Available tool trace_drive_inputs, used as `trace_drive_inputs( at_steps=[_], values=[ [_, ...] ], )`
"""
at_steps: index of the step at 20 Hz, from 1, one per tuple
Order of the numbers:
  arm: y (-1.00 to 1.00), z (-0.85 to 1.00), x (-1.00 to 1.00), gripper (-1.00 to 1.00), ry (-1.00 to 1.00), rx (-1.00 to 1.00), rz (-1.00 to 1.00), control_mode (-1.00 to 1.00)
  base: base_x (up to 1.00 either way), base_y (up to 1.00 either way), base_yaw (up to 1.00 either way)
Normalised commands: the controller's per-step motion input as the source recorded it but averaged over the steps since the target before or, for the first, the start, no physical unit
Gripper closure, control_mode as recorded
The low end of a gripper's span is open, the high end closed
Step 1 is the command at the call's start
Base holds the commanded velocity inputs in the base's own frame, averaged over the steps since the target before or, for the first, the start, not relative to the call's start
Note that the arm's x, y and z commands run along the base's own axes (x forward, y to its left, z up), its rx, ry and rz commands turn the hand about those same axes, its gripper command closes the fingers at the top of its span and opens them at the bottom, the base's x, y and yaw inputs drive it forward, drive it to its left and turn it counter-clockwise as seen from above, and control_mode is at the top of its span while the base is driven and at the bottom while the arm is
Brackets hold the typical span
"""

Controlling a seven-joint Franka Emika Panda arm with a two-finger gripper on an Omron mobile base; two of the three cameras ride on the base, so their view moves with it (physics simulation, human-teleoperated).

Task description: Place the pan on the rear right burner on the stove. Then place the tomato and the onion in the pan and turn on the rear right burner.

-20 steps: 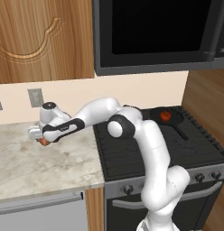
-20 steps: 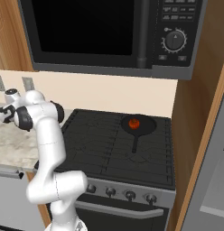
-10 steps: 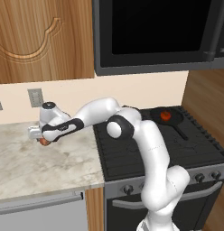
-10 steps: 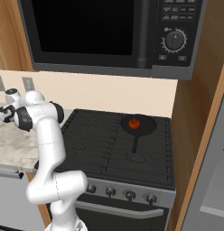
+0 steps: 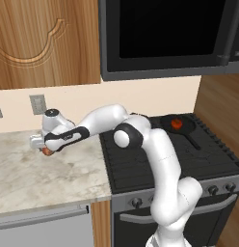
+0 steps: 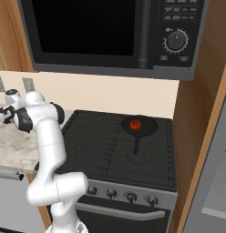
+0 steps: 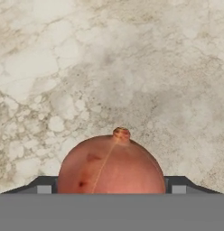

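Gripper (image 5: 46,150) fingers stand on both sides of the onion (image 7: 111,163), low over the marble counter (image 5: 49,178), to the left of the stove (image 5: 169,159). In the hand view the two dark fingertips (image 7: 44,185) show at the left and right flanks of the peach-pink ball, very close to its skin; I cannot tell if they already press on it or if a thin gap remains. The onion sits on the counter with its small brown tip pointing up in that view. In the left base view only a small orange-pink part of it shows under the white hand, well left of the stove.

On the stove, the black pan (image 6: 140,125) lies over the rear right burner (image 6: 161,125), with its thin handle pointing toward the stove's front. The red tomato (image 6: 134,123) rests inside the pan. Above the stove hangs a black microwave (image 6: 110,32).
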Motion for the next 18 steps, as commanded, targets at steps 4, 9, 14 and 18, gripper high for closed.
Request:
trace_drive_inputs(
  at_steps=[4,9,14,18],
  values=[
    [-0.31,0.08,-0.28,1.0,-0.06,0.0,0.0,-1.0,0.0,0.0,0.0],
    [-0.47,0.13,-0.59,1.0,-0.06,0.02,0.0,-1.0,0.0,0.0,0.0],
    [-0.44,0.08,-0.63,1.0,-0.04,0.02,0.0,-1.0,0.0,0.0,0.0],
    [-0.44,0.04,-0.54,1.0,-0.03,0.01,0.0,-1.0,0.0,0.0,0.0]
  ],
)
